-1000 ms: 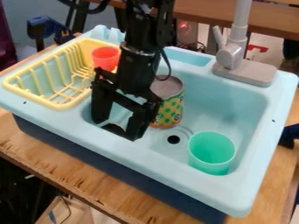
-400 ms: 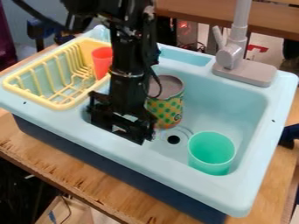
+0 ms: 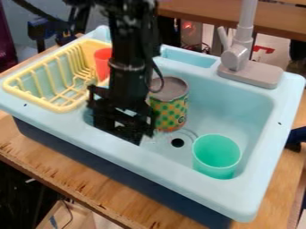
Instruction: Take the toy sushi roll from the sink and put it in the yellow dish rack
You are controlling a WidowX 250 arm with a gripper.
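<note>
One toy sink unit, pale blue above and dark blue below, with one deep basin. One wooden table, under the sink unit. One robot arm, black, hanging down from the top edge of the view across the back of the unit. One dish rack, yellow, wire-like slats, set in the left part of the unit. One faucet, grey-white, upright on a flat grey base at the back right. One gripper, black, low in the basin's front left part, by the front rim; whether it is spread, closed or clamped on something, cannot tell. One can, dotted green and yellow, grey top, standing in the basin just right of the gripper. One cup, green, mouth up, front right of the basin. One cup, red, at the rack's right end. One round drain, dark, between can and green cup.
</note>
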